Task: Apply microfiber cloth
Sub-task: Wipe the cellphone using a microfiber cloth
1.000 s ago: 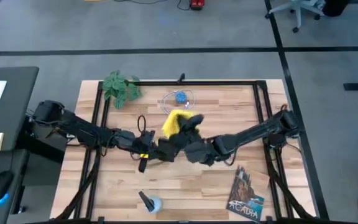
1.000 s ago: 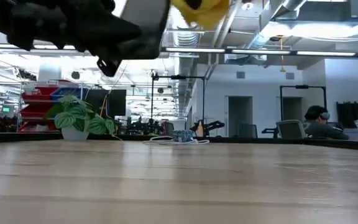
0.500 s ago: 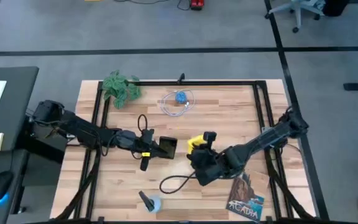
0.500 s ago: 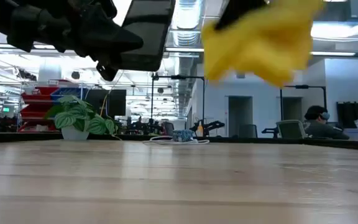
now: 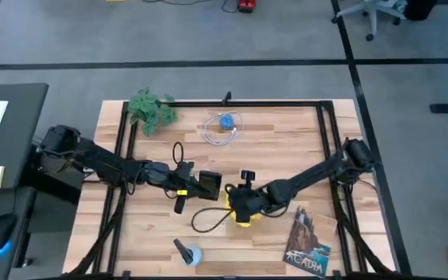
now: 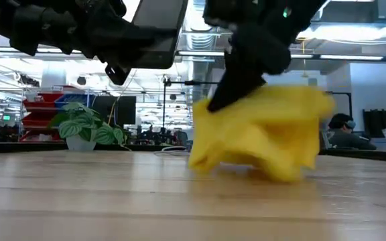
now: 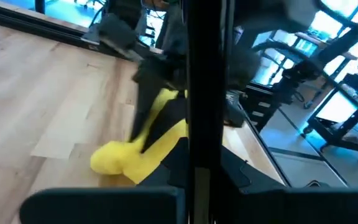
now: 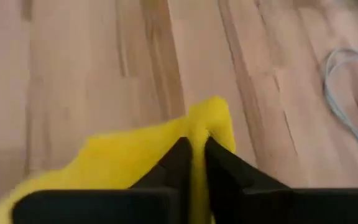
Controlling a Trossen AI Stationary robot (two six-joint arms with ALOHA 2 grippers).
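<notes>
High view: right gripper [image 5: 239,208] clamped on the microfiber cloth [image 5: 242,215], low at mid-bench; left gripper [image 5: 197,187] clamps the smartphone [image 5: 211,184] alongside. Next, I'd judge: bring cloth onto the screen.

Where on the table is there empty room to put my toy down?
Bare wood lies right of the blue cable coil, above the right arm, and at the front left near the table edge. The middle is crowded: the left tool holds a phone, and the right tool pinches the yellow cloth.
</notes>
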